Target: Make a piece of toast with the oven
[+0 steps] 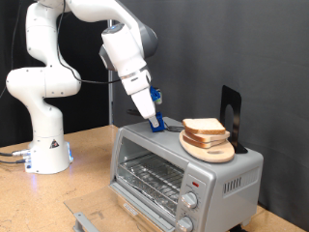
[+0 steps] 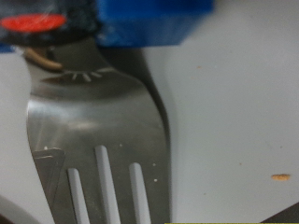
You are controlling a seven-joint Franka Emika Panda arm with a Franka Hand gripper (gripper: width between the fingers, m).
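While my gripper (image 1: 155, 122) is pinching a spatula (image 2: 103, 140) on the oven (image 1: 183, 164) top, the toast (image 1: 205, 129) is sitting on a plate (image 1: 209, 149) just beside. I am judging that a steep blade could shove plate and bread off the edge.

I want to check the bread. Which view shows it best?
The exterior view: the bread slices sit stacked on a wooden plate atop the oven, beside the tool. The wrist view shows no bread, only a metal spatula.
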